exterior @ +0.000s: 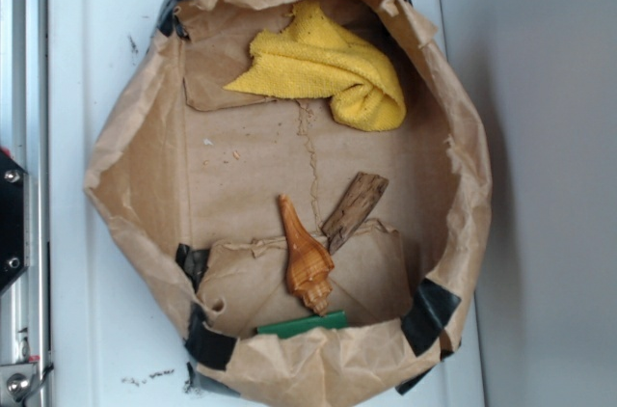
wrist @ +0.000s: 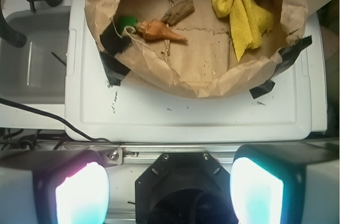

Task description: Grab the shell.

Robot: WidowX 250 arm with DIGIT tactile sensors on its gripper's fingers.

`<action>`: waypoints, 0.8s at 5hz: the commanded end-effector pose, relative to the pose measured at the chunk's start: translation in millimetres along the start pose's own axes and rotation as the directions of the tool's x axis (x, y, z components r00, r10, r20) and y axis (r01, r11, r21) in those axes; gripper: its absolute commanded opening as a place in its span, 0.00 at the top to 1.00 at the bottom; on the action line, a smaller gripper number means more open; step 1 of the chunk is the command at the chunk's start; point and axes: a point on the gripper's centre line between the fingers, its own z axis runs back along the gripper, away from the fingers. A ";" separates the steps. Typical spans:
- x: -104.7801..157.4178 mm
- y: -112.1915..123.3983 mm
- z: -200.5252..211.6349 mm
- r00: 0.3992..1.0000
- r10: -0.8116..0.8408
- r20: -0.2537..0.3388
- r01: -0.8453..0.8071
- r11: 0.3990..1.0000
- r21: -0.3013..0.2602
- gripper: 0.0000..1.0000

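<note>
Exterior surface: white plastic board (exterior: 87, 89) carrying a rolled-down brown paper bag (exterior: 135, 166) patched with black tape (exterior: 429, 315).
Exterior shell: shell (exterior: 304, 257) lies on the bag floor near the lower rim, pointed tip toward the bag's middle.
Exterior neighbours: wood piece (exterior: 355, 209) just beside the shell's tip; green block (exterior: 301, 326) at its broad end; yellow cloth (exterior: 333, 69) well apart at the far side.
Wrist surface: same white board, bag at the top of the view.
Wrist shell: between green block and wood piece, on the bag's left side.
Wrist gripper: gripper (wrist: 170, 189) well back from the bag, fingers (wrist: 82, 195) spread apart, nothing between them.
</note>
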 end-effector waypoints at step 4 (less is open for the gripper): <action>116.3 -7.6 -50.6 0.852 -0.521 0.047 0.521 0.853 -0.005 0.00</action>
